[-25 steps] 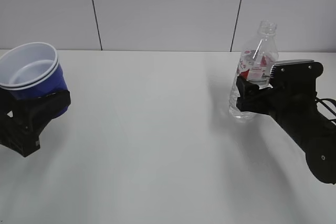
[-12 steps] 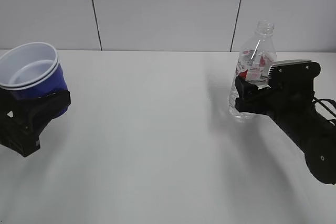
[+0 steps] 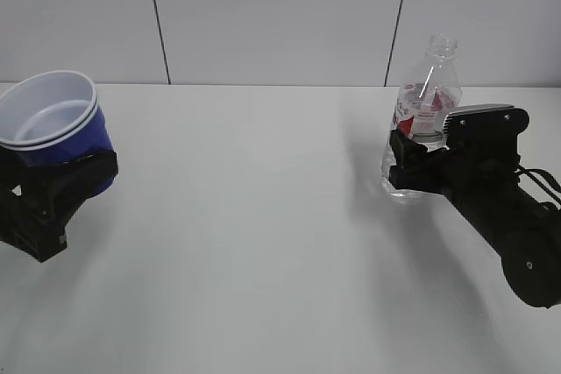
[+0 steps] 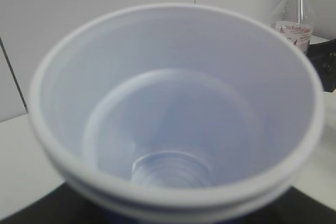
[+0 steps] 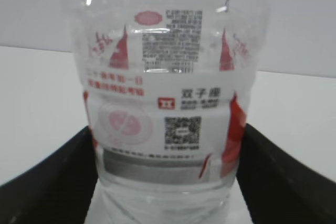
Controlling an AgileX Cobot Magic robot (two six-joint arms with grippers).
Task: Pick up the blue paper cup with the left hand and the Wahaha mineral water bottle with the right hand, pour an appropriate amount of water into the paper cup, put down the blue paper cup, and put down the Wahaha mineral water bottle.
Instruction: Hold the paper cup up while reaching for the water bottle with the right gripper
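The blue paper cup (image 3: 54,124), white inside with a doubled rim, sits tilted in my left gripper (image 3: 66,172), which is shut on its lower part at the far left. The cup's white inside (image 4: 173,108) fills the left wrist view and holds no water that I can see. The Wahaha mineral water bottle (image 3: 422,111), clear with a red, white and grey label and no cap, stands upright at the right. My right gripper (image 3: 412,162) is shut on it just below the label. In the right wrist view the bottle (image 5: 165,103) sits between the black fingers (image 5: 52,182).
The white table (image 3: 263,216) runs between the two arms, with a white panelled wall (image 3: 280,15) behind it. The bottle also shows at the top right of the left wrist view (image 4: 297,9).
My right gripper has shifted a little to the left with the bottle in it. The left gripper and the cup have not moved.
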